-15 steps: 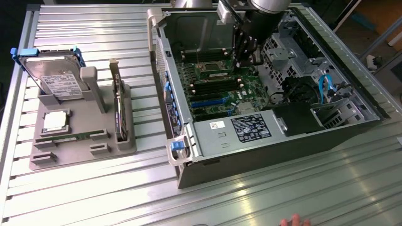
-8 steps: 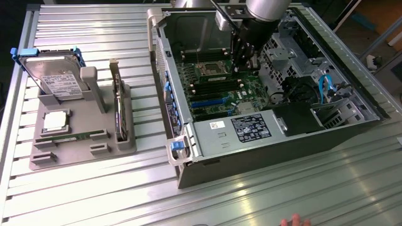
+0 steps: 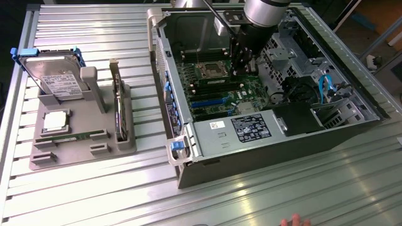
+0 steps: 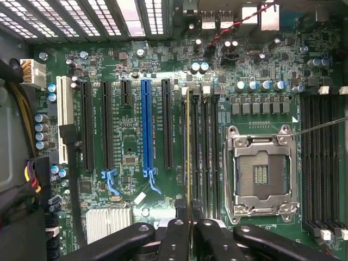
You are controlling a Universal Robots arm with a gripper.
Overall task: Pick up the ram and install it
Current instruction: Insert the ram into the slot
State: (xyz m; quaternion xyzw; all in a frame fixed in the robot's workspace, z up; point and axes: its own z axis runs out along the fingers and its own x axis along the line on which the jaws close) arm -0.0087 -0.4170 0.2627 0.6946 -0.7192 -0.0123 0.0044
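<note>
Above the motherboard [image 4: 130, 149], the hand [image 4: 188, 216] pinches what looks like the ram [image 4: 188, 141].

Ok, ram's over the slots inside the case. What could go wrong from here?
The ram, edge-on in the gripper, runs along the DIMM slots; slightly off and it could jam on a slot wall.
The open CPU socket lies close beside them; a slip might damage it.

tool [image 4: 189, 213] | gripping ram [image 4: 188, 141] edge-on | over motherboard [image 4: 130, 142], near CPU socket [image 4: 262, 174]

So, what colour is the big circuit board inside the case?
Green; the large flat motherboard shows best in the wrist view.
</note>
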